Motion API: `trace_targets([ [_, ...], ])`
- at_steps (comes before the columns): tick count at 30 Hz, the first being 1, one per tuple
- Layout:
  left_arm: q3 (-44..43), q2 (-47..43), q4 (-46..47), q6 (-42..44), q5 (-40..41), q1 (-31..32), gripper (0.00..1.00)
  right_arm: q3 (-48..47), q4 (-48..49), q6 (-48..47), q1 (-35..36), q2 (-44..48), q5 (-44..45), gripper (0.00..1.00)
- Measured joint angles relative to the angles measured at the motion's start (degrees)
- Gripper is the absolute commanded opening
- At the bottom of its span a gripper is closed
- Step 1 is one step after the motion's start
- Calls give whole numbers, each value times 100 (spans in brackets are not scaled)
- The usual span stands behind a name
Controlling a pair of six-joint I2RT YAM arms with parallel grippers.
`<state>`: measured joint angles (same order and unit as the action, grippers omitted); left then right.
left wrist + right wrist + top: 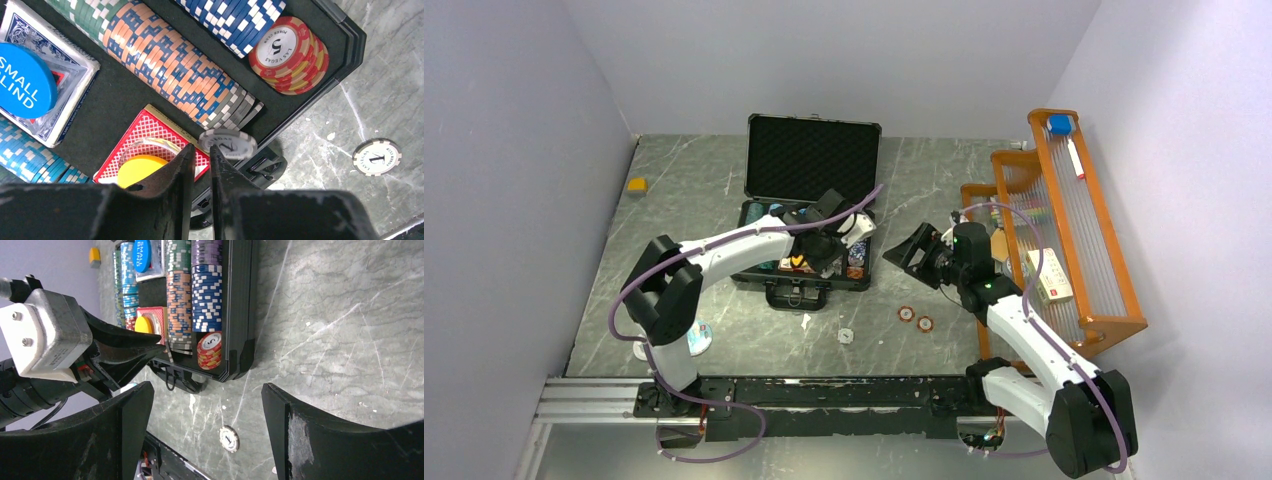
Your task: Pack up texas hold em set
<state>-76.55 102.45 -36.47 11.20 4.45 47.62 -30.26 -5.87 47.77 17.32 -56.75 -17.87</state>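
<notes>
While the briefcase (812, 155) lies open at the table's middle, lid raised toward the far edge, entries run from the left edge rightward.

1. Left gripper (202, 150). Above the case's near wall, toward its right corner. Fingers a narrow slit apart; whether they pinch anything cannot be told.

2. Grey-white chip (228, 143), marked 1. At the left fingertips, just to their right, face turned up, at the near end of the orange-and-grey row (172, 67). Whether it sits in the groove cannot be told. Judged: this is the step in hand; to join the row the chip must stand on edge, face square to the row's long axis.

3. Red stack (289, 54), marked 5. Seated in the case's near right corner.

4. White chip (846, 335). Flat on the table, close to the near edge, between the two arms, apart from the case.

5. Red chip (907, 313) and second red chip (924, 323). Flat, just beside each other, right of the white one.

6. Right gripper (921, 250). Above the table, just right of the case's right wall; fingers spread wide, holding nothing. Judged: nearer arm for both red chips, which lie toward the near edge from its fingers. Round and flat, they offer no long axis, only a thin rim.

7. Orange rack (1112, 325). Along the right edge; not of the set.
</notes>
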Motion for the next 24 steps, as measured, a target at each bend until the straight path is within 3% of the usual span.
trace_targets([
  [5, 11, 0, 83, -2, 4, 0, 36, 70, 13, 0, 0, 0, 0, 83],
  [13, 168, -79, 199, -9, 42, -17, 43, 76, 13, -2, 0, 0, 0, 83],
  [19, 319, -197, 280, -85, 9, -22, 39, 81, 15, -9, -2, 0, -2, 79],
  [24, 455, -326, 452, -229, -210, -15, 31, 92, 125, -107, -2, -2, -210, 64],
])
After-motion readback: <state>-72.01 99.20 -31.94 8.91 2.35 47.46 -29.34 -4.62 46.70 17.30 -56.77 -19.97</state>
